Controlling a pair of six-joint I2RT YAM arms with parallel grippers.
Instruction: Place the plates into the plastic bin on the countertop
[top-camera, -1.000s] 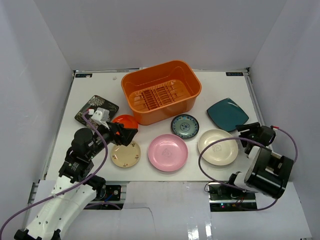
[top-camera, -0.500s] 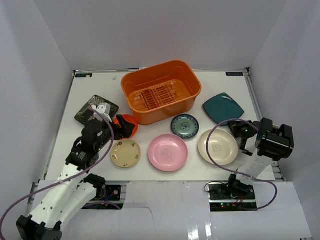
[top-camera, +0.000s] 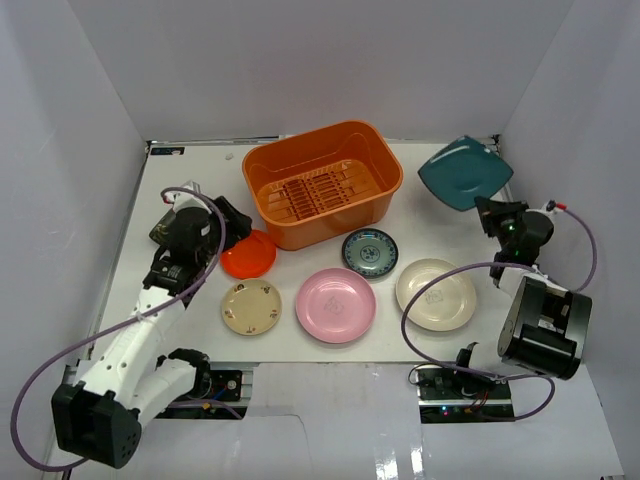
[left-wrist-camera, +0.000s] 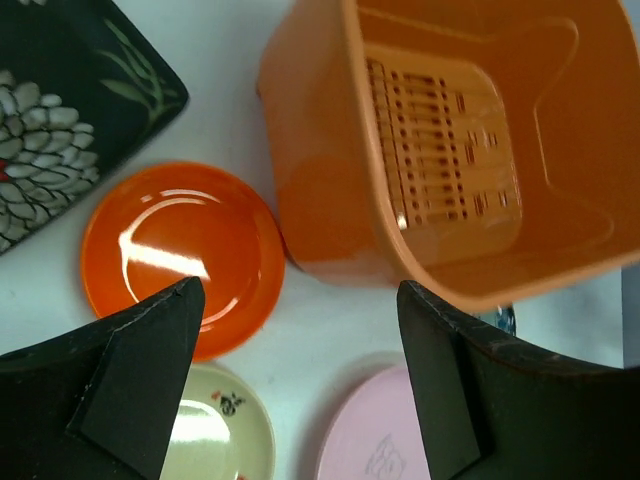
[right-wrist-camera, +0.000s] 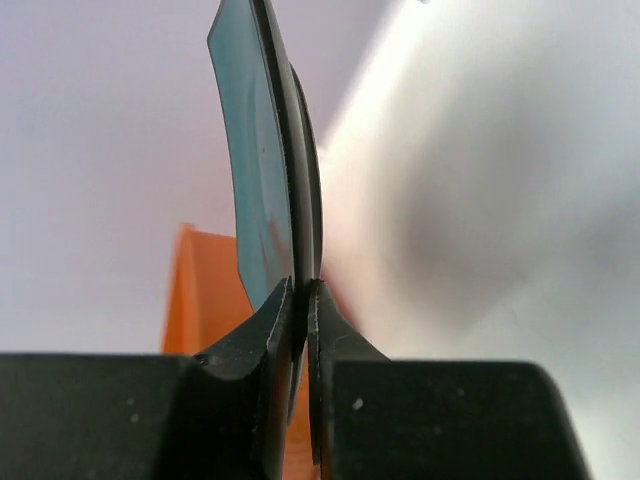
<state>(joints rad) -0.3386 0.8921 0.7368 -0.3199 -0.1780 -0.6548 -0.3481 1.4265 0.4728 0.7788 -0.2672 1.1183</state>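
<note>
Right gripper (top-camera: 492, 212) is gripping the teal square plate (top-camera: 465, 172) by its edge, with the jaws clenched on the rim. The right wrist view is showing the plate edge-on and upright between the fingertips (right-wrist-camera: 280, 300). The plate is hanging off the tabletop (top-camera: 200, 180) near the far right corner, to the right of the orange plastic bin (top-camera: 330, 228) and apart from it. Left gripper (top-camera: 235, 215) is hovering with its jaws released and spread wide, over the gap between the round red-orange plate (top-camera: 249, 254) and the bin's near-left corner. In the left wrist view that plate is lying flat just beside the bin wall; contact can't be told. The black square floral plate (left-wrist-camera: 60, 150) is sitting to the left of the red-orange one, close to it and partly under the left arm in the top view. The other plates are lying flat on the tabletop in front of the bin: the beige plate with small motifs (top-camera: 251, 306) near left, the pink plate (top-camera: 336, 305) in the middle, the cream plate (top-camera: 436, 294) near right, and the blue-green patterned plate (top-camera: 370, 252) just beside the bin's front wall. The bin is sitting at the far centre, rotated slightly, with its slotted ribbed floor showing.
</note>
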